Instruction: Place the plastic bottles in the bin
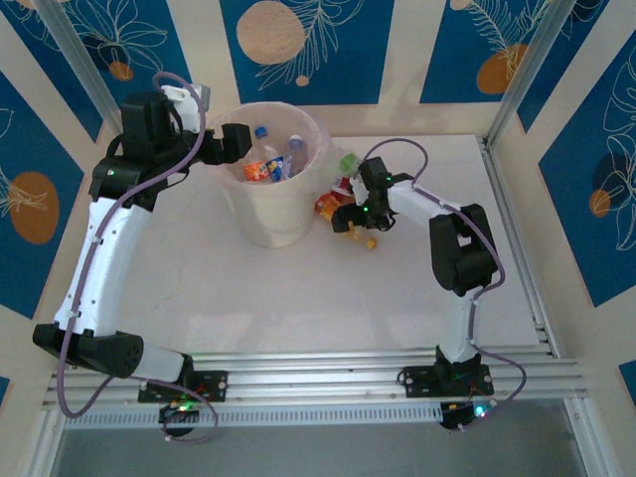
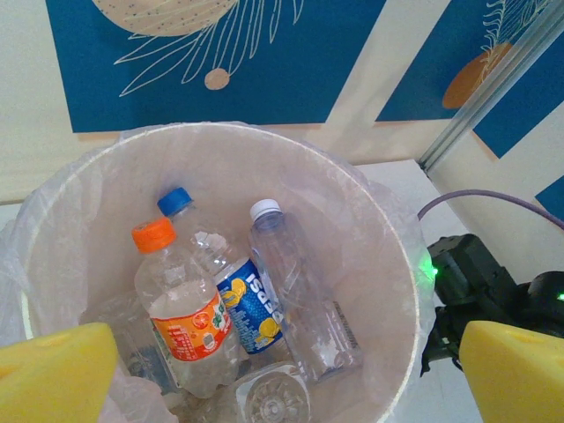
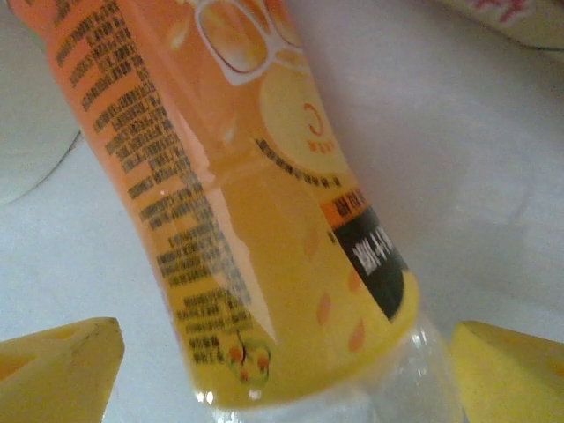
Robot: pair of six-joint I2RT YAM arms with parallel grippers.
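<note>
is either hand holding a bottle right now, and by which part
Nothing is held. The left hand hangs open over the bin. The right hand is open around the orange-labelled bottle at the label's end, a gap on each side.

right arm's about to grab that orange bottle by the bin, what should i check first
1. The orange bottle sits inside the right gripper: ok.
2. Grip closed on it: not ok, gaps show on both sides.
3. The left gripper is empty: ok, open.
4. Room in the bin: ok, the bottles inside lie well below the rim.
5. Drop path free: probably not ok, the left gripper hangs over the opening.
</note>
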